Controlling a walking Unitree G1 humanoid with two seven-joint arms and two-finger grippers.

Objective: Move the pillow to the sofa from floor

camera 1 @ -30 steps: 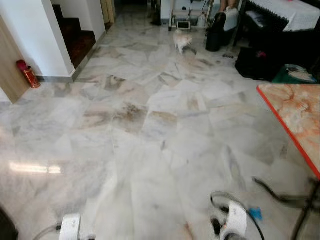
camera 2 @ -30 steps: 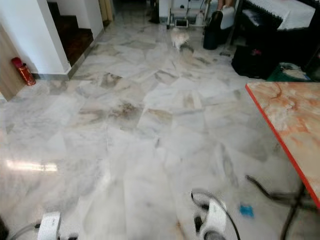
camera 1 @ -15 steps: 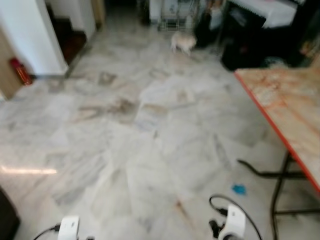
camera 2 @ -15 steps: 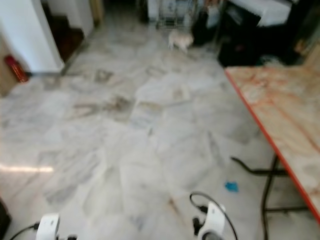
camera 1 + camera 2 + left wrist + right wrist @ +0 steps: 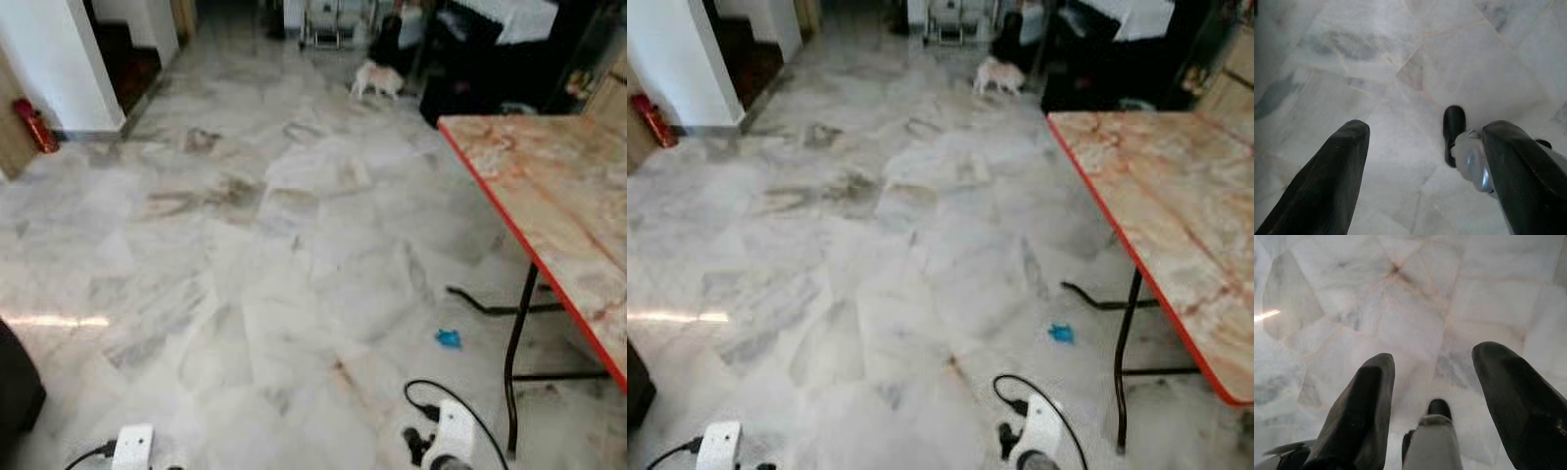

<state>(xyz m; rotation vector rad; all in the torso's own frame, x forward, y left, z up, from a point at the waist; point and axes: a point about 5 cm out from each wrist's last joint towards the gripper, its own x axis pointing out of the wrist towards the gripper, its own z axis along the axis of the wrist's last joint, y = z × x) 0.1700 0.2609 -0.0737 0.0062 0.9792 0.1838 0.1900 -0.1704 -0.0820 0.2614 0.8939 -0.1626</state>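
Note:
My left gripper (image 5: 1427,129) hangs over the pale marble floor (image 5: 255,255), its two black fingers (image 5: 1332,166) spread open with nothing between them. My right gripper (image 5: 1435,357) also hangs open and empty above the floor. The white wrists of both arms, the left arm (image 5: 132,446) and the right arm (image 5: 453,436), sit at the bottom edge of the eye views. Below each gripper I see one of my black feet (image 5: 1453,127).
A table (image 5: 549,196) with an orange-veined top, red edge and black legs stands on my right. A blue scrap (image 5: 448,339) lies near it, and a black cable (image 5: 480,305) is plugged into my right wrist. A small pale animal (image 5: 377,78) walks far ahead by dark furniture (image 5: 470,69). A red extinguisher (image 5: 29,125) stands by the white wall.
The camera has moved, so the table now shows more and sits closer to the middle. The small animal has walked to the right. Both arms still hang as before.

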